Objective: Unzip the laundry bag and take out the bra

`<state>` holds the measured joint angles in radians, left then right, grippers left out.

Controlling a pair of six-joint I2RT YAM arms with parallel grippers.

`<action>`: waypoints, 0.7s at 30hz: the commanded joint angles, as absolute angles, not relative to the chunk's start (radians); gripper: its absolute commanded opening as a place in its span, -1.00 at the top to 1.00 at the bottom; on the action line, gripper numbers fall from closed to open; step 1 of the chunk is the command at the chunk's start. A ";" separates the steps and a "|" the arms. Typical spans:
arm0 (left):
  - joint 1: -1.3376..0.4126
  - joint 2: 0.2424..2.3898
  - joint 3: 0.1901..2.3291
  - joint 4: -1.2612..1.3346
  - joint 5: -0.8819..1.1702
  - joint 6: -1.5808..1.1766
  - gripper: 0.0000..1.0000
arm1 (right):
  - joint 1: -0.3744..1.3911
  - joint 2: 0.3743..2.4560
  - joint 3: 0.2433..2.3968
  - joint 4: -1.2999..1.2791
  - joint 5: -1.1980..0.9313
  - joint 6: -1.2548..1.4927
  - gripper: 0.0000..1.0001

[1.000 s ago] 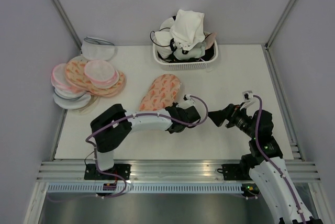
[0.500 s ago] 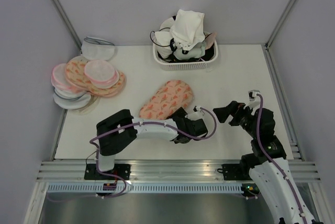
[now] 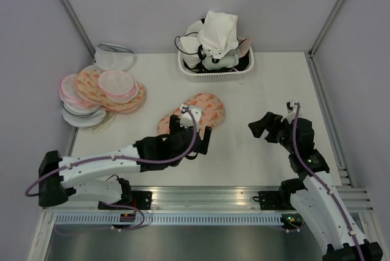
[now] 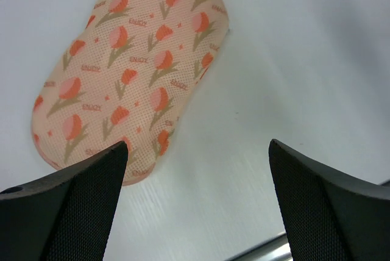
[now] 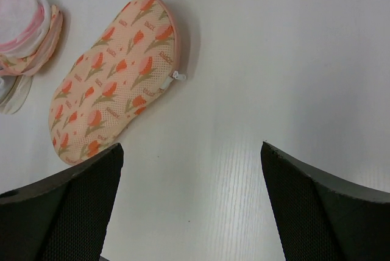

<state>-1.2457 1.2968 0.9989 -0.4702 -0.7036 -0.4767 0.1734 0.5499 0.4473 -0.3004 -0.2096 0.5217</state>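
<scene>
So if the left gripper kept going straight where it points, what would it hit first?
Probably the bare table, beside the laundry bag. The open left gripper aims just past the bag's edge, though it might brush it; depth is unclear.

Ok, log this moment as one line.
object: peach tulip-print mesh laundry bag, looks zipped | bra: not visible | left gripper: open, at bag's near end | right gripper: open, apart from bag

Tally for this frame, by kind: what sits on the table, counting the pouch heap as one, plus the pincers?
Tulip-print laundry bag: 1
Heap of pouches: 1
White pouch behind it: 1
Basket of garments: 1
Left pincer and right pincer: 2
Total: 6
</scene>
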 commanded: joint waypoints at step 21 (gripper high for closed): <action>-1.250 0.778 0.443 -0.195 -0.592 -1.140 -0.99 | 0.281 1.659 0.734 0.568 -0.520 0.675 -0.86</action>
<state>-1.2457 0.8158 0.4618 -0.2405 -0.5915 -1.0763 0.2592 1.5936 0.6411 0.4084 -0.4568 0.6525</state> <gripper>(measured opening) 0.993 0.936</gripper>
